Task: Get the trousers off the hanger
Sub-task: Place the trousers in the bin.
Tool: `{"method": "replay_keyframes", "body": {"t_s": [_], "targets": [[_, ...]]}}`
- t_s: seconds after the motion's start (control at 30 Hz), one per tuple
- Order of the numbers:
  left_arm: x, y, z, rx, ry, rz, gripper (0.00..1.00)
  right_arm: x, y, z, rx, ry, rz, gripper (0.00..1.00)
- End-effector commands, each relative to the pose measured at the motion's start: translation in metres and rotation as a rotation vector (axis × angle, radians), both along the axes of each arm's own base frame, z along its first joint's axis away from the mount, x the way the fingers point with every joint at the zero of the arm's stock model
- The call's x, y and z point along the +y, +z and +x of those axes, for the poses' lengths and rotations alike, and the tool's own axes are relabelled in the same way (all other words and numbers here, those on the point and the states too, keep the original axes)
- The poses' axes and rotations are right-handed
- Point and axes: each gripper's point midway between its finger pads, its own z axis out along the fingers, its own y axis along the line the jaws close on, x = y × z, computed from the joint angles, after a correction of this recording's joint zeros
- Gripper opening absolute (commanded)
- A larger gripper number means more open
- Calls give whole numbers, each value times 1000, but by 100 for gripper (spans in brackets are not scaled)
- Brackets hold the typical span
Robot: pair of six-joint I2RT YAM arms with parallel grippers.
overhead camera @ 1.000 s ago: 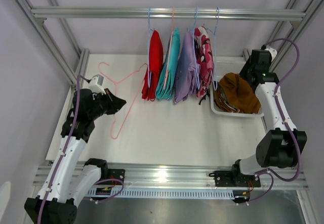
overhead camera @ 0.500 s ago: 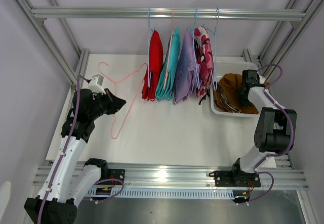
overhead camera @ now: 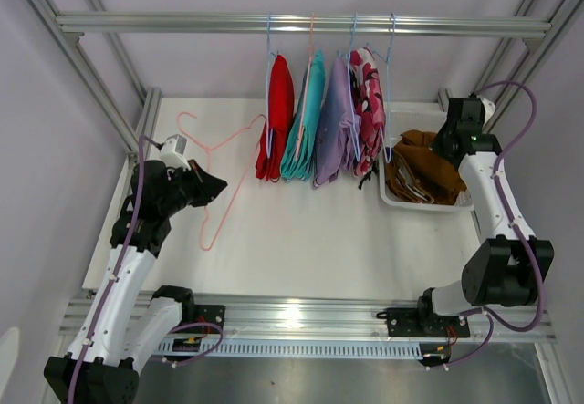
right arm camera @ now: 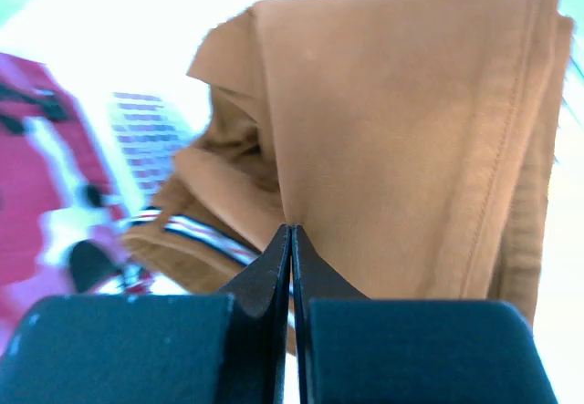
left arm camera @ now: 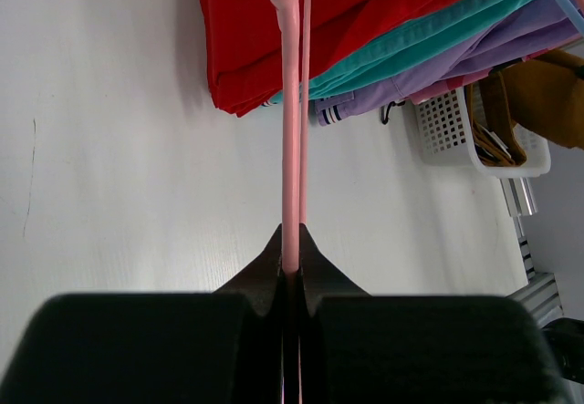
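Observation:
Red (overhead camera: 276, 121), teal (overhead camera: 306, 130), lilac (overhead camera: 333, 135) and pink camouflage trousers (overhead camera: 370, 112) hang on hangers from the top rail (overhead camera: 182, 24). The mustard-brown trousers (overhead camera: 429, 171) lie bunched in a white basket (overhead camera: 401, 202) at the right. My right gripper (overhead camera: 453, 144) sits over the basket's far side, shut, pinching a fold of the mustard-brown cloth (right arm camera: 411, 130) at its tips (right arm camera: 291, 231). My left gripper (overhead camera: 219, 185) is shut on the wire of a bare pink hanger (left arm camera: 290, 149), which lies over the table at the left.
Metal frame posts run along both sides of the white table (overhead camera: 301, 240). In the left wrist view the hanging trousers (left arm camera: 265, 30) are just beyond the pink hanger's far end, and the basket (left arm camera: 447, 126) stands to their right.
The right gripper dipped into the basket while closing, then rose again fully shut on the mustard-brown cloth. The left arm and pink hanger have not moved.

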Motion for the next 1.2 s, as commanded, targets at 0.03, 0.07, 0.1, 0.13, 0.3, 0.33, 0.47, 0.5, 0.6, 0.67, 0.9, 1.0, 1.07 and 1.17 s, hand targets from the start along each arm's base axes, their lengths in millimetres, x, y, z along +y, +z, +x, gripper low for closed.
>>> {"method": "replay_keyframes", "body": {"t_s": [0.03, 0.07, 0.1, 0.13, 0.3, 0.33, 0.47, 0.5, 0.6, 0.67, 0.9, 1.0, 1.07, 1.17], "targets": [[-2, 10, 2, -56, -19, 13, 0, 19, 12, 2, -25, 37, 57, 0], [-2, 12, 2, -61, -19, 13, 1, 23, 5, 3, -23, 46, 66, 0], [-2, 11, 2, -59, -19, 13, 1, 26, -1, 5, -18, 53, 80, 0], [-2, 11, 2, -58, -19, 13, 1, 27, -11, 6, -2, 50, 90, 0], [-1, 9, 2, -54, -19, 15, 1, 42, -82, -1, 131, 74, 99, 0], [-2, 10, 2, -56, -19, 15, 1, 44, -94, -1, 147, 79, 99, 0], [-2, 9, 2, -55, -20, 13, 1, 52, -175, -24, 329, 98, 99, 0], [-2, 9, 1, -52, -22, 11, 1, 55, -188, -28, 359, 103, 97, 0], [-2, 10, 1, -54, -22, 11, 1, 55, -229, -46, 458, 95, 87, 0], [-2, 9, 2, -55, -22, 13, 1, 55, -239, -51, 489, 90, 109, 0], [-3, 10, 1, -55, -26, 12, 1, 49, -176, -39, 388, 81, 94, 25], [-3, 10, 1, -58, -26, 11, 1, 45, -141, -33, 350, 82, 79, 46], [-3, 10, 1, -57, -24, 11, 1, 43, -110, -26, 291, 84, 73, 57], [-3, 12, 0, -64, -25, 11, 1, 44, -81, -29, 254, 94, 79, 66]]}}
